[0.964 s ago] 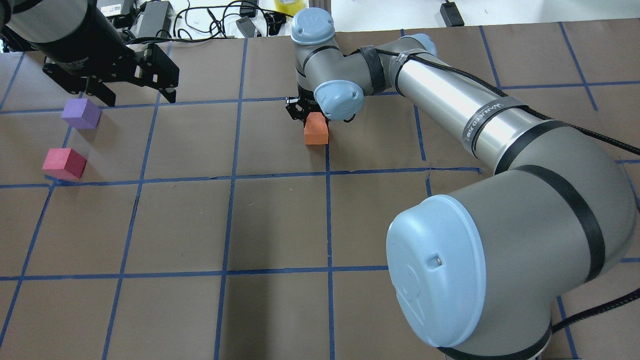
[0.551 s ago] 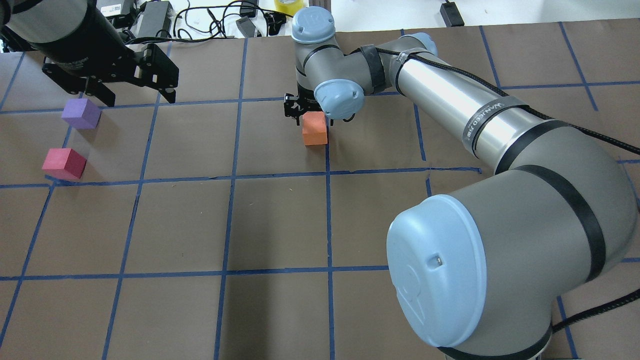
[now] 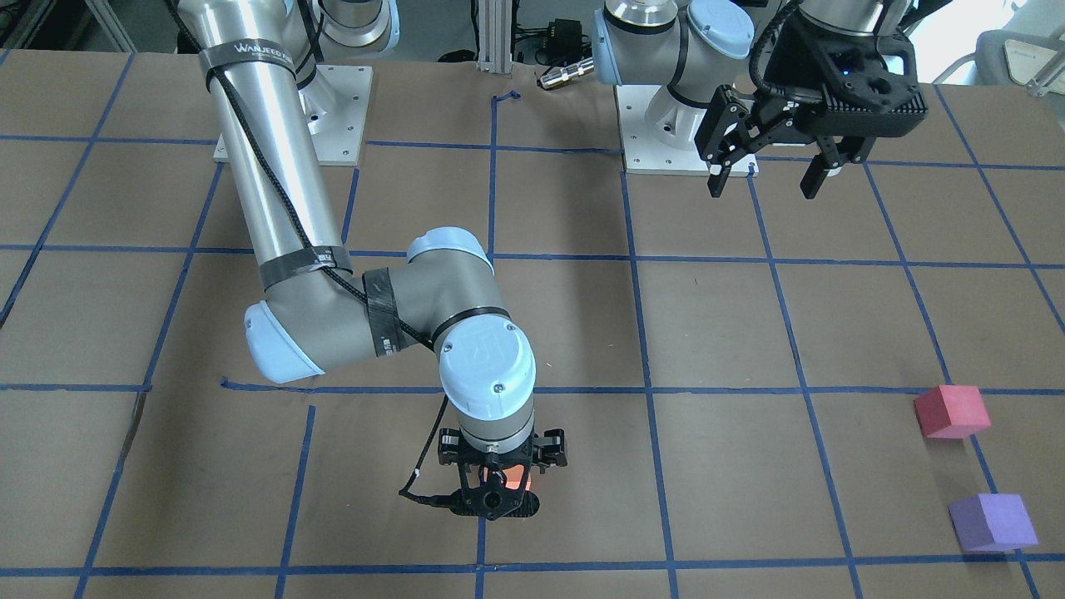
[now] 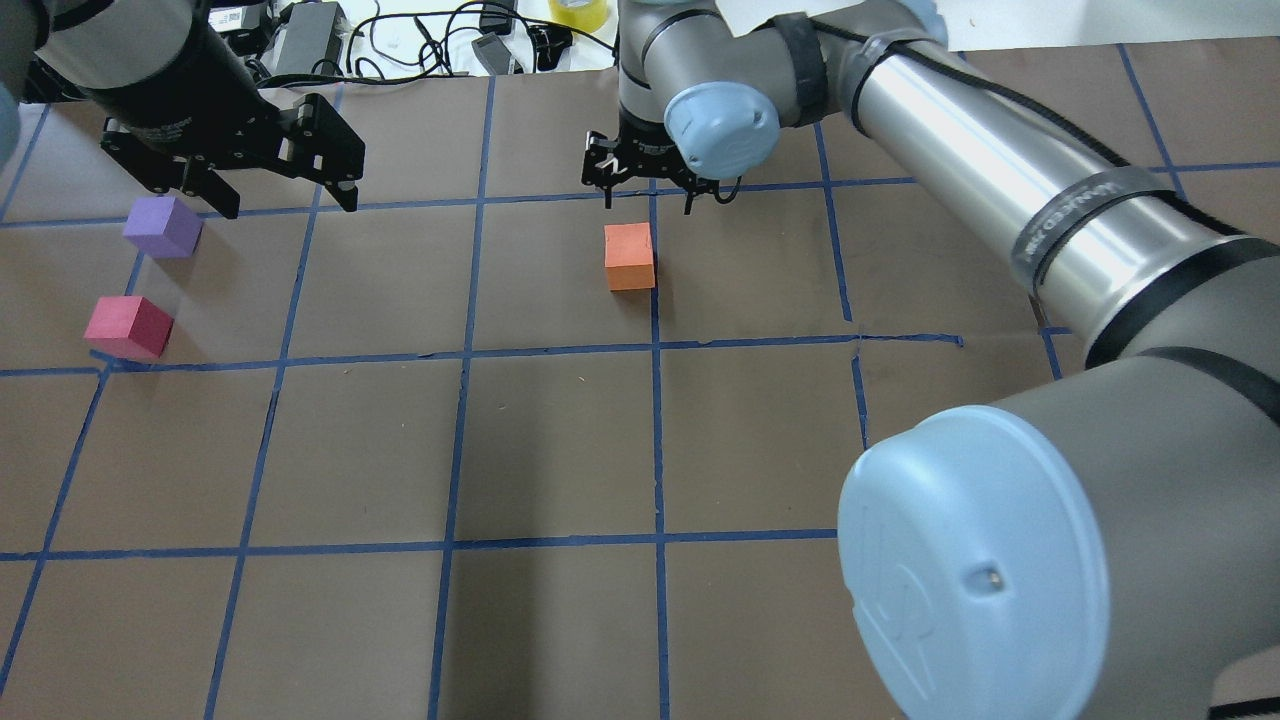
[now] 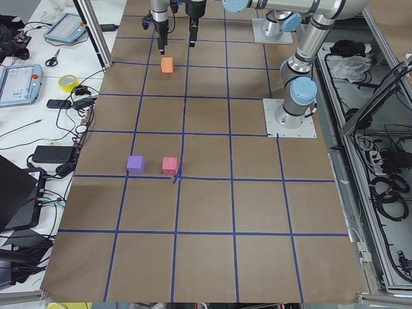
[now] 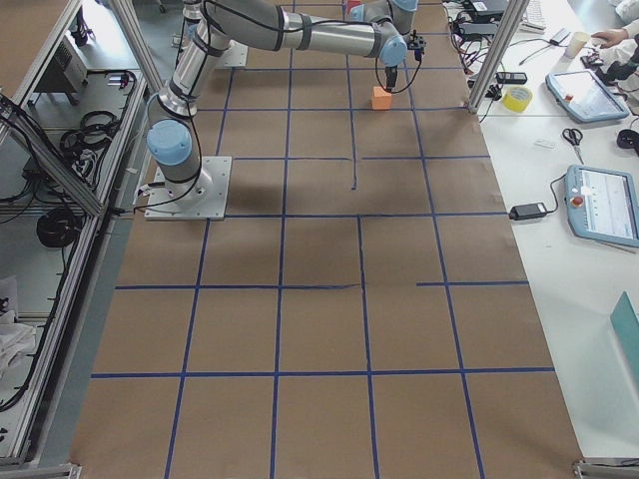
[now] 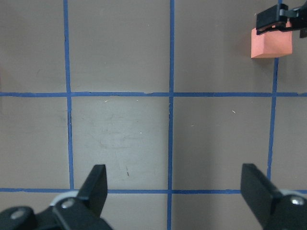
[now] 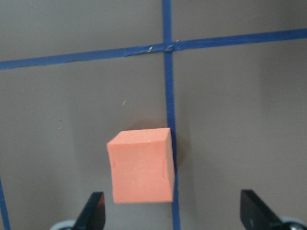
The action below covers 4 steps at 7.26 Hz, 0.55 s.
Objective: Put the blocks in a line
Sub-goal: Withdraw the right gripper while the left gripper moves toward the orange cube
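Hovering above the orange block (image 4: 629, 257), the right gripper (image 4: 648, 200) is seen with its jaws spread wide and nothing held. The cube rests on the table (image 4: 550, 450) beneath the hand, untouched by either finger. In the right wrist view it lies off-centre, nearer one fingertip than the other, with one side just beside a blue tape line (image 4: 657, 440).

The left gripper (image 4: 290, 200) is likewise wide open and empty, held high over bare table. Neither the purple block (image 4: 163, 227) nor the crimson-pink block (image 4: 128, 327) appears in its wrist view. In the front-facing view both are seen well apart from it, farther out from the robot's base. Those two sit near each other but not touching.

Progress, as judged: no line is formed yet. The orange block stands alone, well apart from the other pair, and the three are not collinear — two cubes at most can be counted as placed. Left to do: at least one more block is to be picked up and carried into row with the others. Which block is meant to anchor the row cannot be told.
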### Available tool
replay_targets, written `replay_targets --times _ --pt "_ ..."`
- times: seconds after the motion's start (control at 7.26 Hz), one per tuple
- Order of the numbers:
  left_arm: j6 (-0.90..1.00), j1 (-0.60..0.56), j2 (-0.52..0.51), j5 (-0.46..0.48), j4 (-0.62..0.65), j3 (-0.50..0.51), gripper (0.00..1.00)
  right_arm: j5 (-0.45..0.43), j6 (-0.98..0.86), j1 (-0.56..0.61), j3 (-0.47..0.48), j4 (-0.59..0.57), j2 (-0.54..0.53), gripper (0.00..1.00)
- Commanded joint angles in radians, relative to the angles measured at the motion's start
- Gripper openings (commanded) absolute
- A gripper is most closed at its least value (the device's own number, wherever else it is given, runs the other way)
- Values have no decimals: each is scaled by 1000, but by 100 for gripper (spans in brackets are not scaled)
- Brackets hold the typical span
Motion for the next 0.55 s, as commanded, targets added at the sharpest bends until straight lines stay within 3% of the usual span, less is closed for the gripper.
replay_targets --times 0.0,0.14,0.28,0.41 --pt "-7 -5 -76 -1 72 3 100 4 -180 -168 20 187 -154 100" --pt "-11 -40 -104 1 86 0 100 6 -270 -236 21 255 -217 100" --pt "-37 -108 -134 66 97 1 100 4 -381 -273 40 289 -278 100" --pt "-115 -153 -214 68 212 0 100 3 -382 -267 81 335 -359 100"
